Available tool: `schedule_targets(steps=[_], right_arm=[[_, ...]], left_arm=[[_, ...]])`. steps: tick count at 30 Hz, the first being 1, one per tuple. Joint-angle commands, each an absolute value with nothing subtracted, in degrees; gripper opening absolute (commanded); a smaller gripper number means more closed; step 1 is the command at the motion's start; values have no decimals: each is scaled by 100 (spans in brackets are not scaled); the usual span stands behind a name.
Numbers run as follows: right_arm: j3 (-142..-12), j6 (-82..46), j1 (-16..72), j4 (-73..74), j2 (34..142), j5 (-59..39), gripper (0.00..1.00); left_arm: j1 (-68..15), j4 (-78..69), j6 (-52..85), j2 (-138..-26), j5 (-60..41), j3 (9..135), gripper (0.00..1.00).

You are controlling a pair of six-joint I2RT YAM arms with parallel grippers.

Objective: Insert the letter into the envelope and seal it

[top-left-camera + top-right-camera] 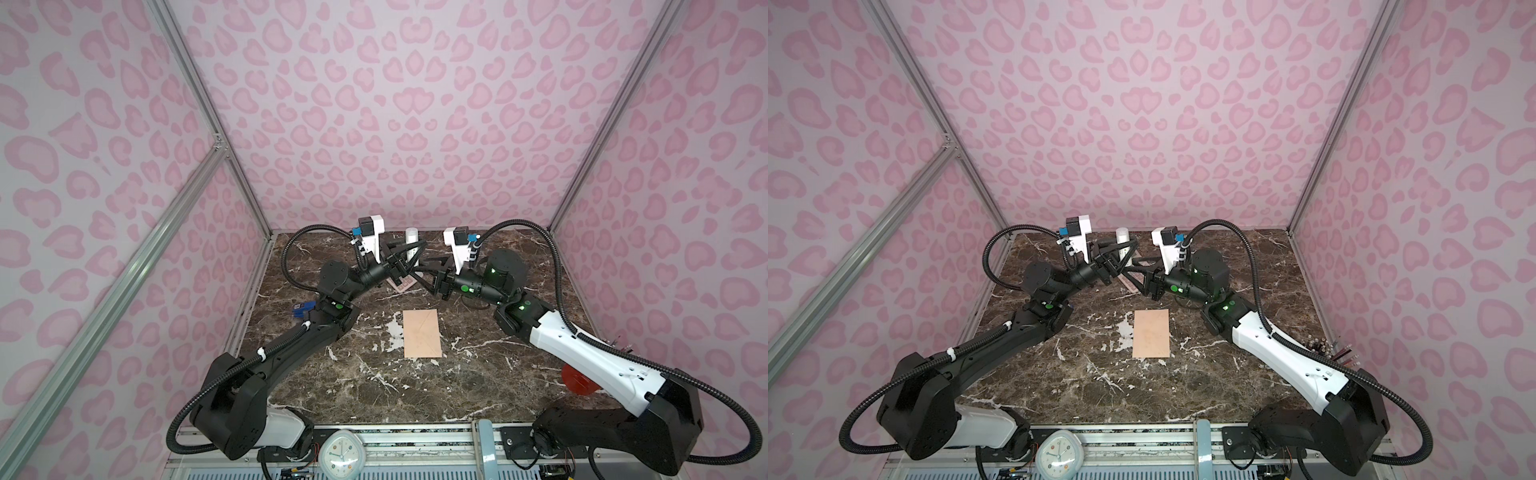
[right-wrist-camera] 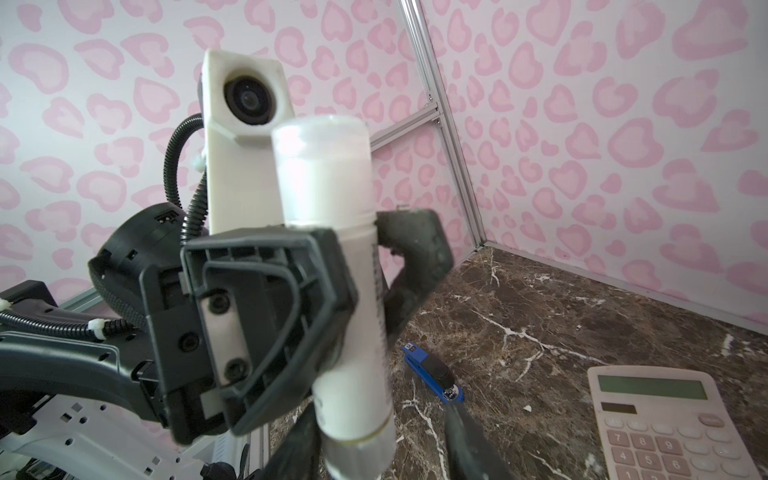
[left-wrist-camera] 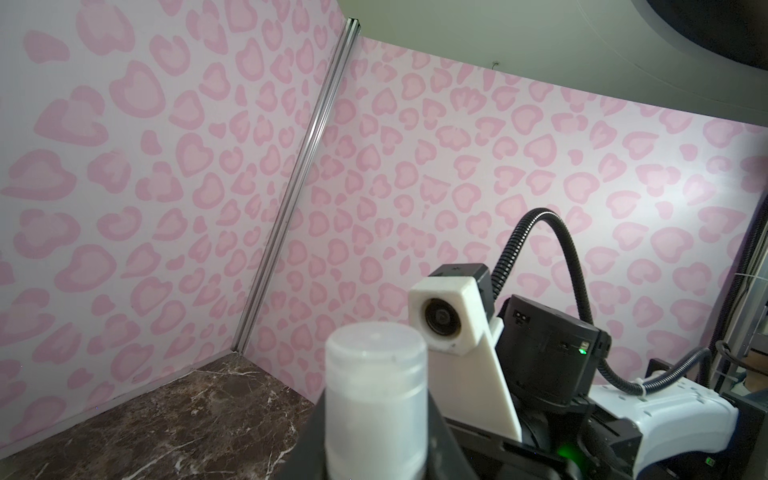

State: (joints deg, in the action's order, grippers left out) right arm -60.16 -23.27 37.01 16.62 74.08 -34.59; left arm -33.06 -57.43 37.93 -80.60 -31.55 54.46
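The envelope (image 1: 422,333) is seen lying flat at the middle of the desk (image 1: 478,395), well apart from both arms. It shows as a plain peach rectangle with faint diagonal seams and no flap sticking out. The letter is not seen in any view, so it is judged to be inside the envelope, though that cannot be confirmed. A white glue stick (image 2: 332,187) is held roughly upright above the far middle of the desk, over a pink calculator (image 2: 665,419). It is clamped around its mid-body by the jaws of the left gripper (image 1: 409,257). The right gripper (image 1: 419,269) is brought in from the opposite side. Its jaws are set apart on either side of the tube's lower end, and a gap to the tube is visible on one side, so no grip is made yet. The step in hand is judged to be uncapping or readying the glue for sealing. Insertion is likely done. Left to do: glue to be applied to the flap, and the flap pressed shut. A blue stapler (image 2: 432,374) lies unused near the left edge of the desk.
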Motion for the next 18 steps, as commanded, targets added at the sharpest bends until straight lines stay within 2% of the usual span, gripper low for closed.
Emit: schedule_targets(steps=[1,6,10,13,18], right_arm=[[-6051,-2260,3700,1892,7450,-3458,45],[-6099,-2172,3692,1840,7470,-3465,39],[-6150,-2103,3697,1770,7492,-3455,30],[-6170,-2052,3698,1727,7487,-3439,25],[-6207,-1987,3700,1680,7473,-3419,22]], left_arm=[[-3313,-6151,3941,-8110,-3207,5448,20],[-3322,-6213,4023,-8139,-3240,5415,21],[-3321,-6228,4081,-8165,-3271,5423,23],[-3318,-6222,4103,-8172,-3314,5416,27],[-3316,-6231,4130,-8200,-3377,5396,35]])
